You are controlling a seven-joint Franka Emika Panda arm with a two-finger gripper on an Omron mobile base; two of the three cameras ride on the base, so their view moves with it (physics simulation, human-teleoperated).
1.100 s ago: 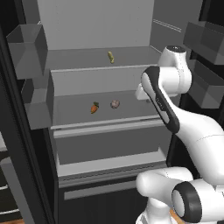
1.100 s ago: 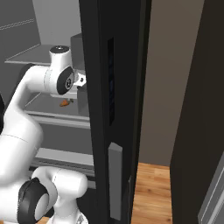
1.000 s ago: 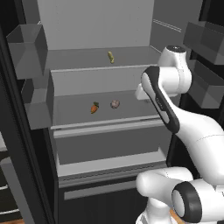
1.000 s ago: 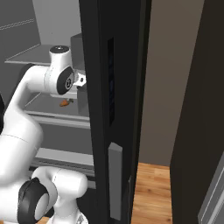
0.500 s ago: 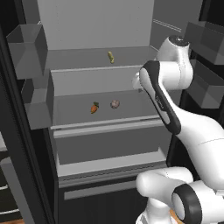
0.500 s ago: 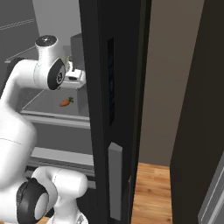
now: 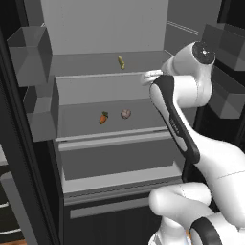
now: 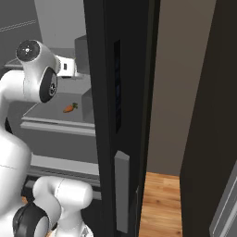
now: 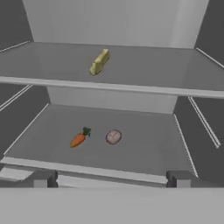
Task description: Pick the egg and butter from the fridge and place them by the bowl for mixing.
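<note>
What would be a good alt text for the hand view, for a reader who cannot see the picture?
Inside the open fridge, the butter lies on the upper shelf, and the egg sits on the shelf below it, just right of an orange carrot. The two fingertips of the open claw rise at the bottom edge, holding nothing.

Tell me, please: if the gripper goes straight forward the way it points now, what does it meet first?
Probably nothing soon. The open gripper points into the fridge between its two shelves. The egg and carrot lie lower, the butter higher. Likely the back wall first; depth is unclear.
</note>
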